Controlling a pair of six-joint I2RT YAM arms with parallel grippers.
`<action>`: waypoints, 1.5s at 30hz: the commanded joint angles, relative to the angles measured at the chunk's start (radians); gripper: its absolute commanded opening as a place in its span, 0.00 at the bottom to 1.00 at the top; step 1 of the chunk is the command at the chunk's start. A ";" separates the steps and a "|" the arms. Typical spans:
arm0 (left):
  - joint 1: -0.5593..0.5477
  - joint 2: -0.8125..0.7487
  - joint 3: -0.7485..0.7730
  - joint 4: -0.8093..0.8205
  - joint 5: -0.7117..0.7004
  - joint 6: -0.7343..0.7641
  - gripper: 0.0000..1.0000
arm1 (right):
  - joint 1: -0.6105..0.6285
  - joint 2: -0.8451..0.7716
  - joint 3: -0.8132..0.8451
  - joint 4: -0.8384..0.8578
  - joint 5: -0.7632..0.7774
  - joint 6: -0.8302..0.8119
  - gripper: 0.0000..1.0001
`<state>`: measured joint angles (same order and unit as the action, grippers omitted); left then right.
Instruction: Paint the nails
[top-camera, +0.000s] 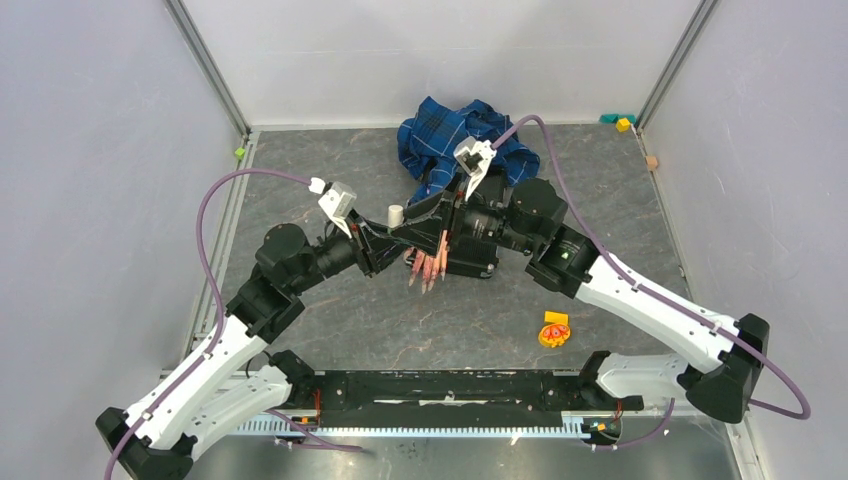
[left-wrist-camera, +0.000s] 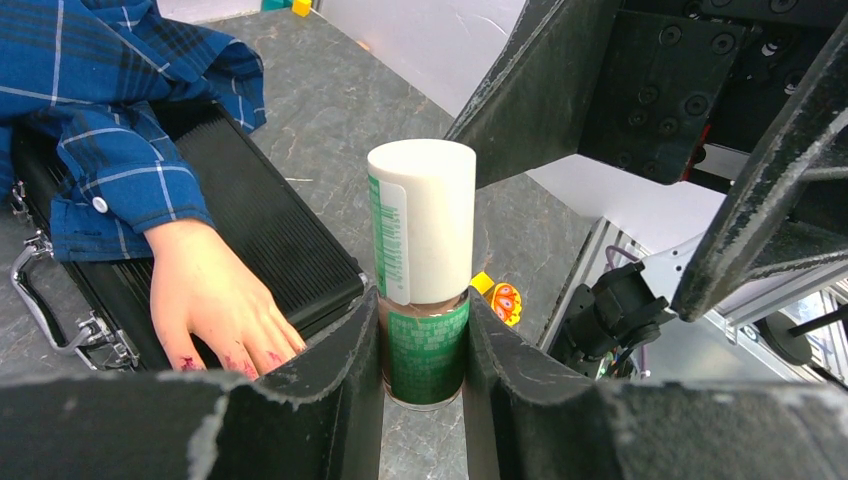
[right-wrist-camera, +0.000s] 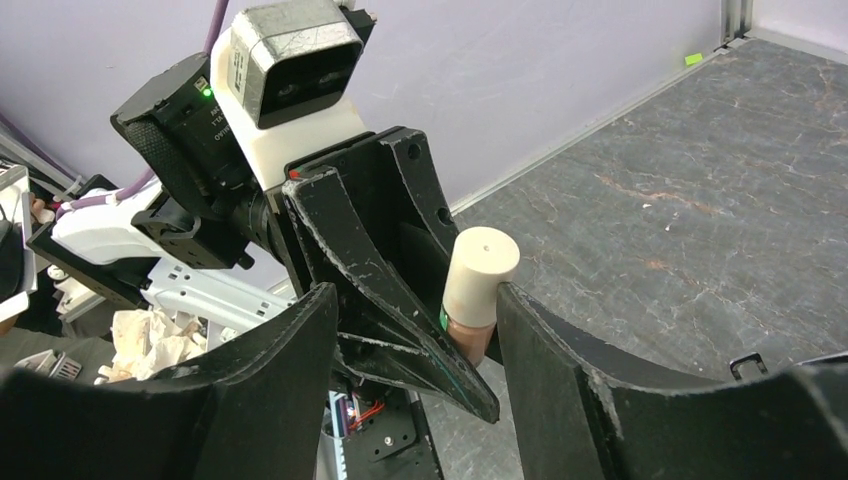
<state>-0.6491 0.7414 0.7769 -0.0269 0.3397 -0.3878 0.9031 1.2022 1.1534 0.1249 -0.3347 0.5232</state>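
The left gripper (left-wrist-camera: 422, 312) is clenched on a green-labelled polish bottle (left-wrist-camera: 426, 362). The right gripper (right-wrist-camera: 415, 296) stands released, its 2 jaws straddling the white cap (right-wrist-camera: 481, 262). The nails (top-camera: 428, 270) lie just beside them, outside both pairs of jaws.

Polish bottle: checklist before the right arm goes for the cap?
1. Left gripper shut on polish bottle: ok.
2. White cap seated on the bottle: ok.
3. Right gripper open, jaws either side of the cap: ok.
4. Cap centred between the right fingers: not ok, it sits close to one finger.
5. Mannequin hand lying on black case, nails exposed: ok.
6. Brush state: cannot tell, hidden under the cap.
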 joint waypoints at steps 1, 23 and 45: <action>0.005 0.005 0.041 0.012 -0.002 0.030 0.02 | 0.005 0.022 0.037 0.051 -0.002 0.018 0.63; 0.005 0.013 0.039 0.022 0.031 0.032 0.02 | 0.023 0.132 0.105 0.115 -0.051 0.053 0.53; 0.005 0.003 0.021 0.128 0.235 0.024 0.02 | -0.002 0.054 0.193 -0.034 -0.057 -0.144 0.00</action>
<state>-0.6472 0.7467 0.7773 0.0113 0.4717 -0.3878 0.9138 1.3251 1.2610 0.1032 -0.3542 0.4667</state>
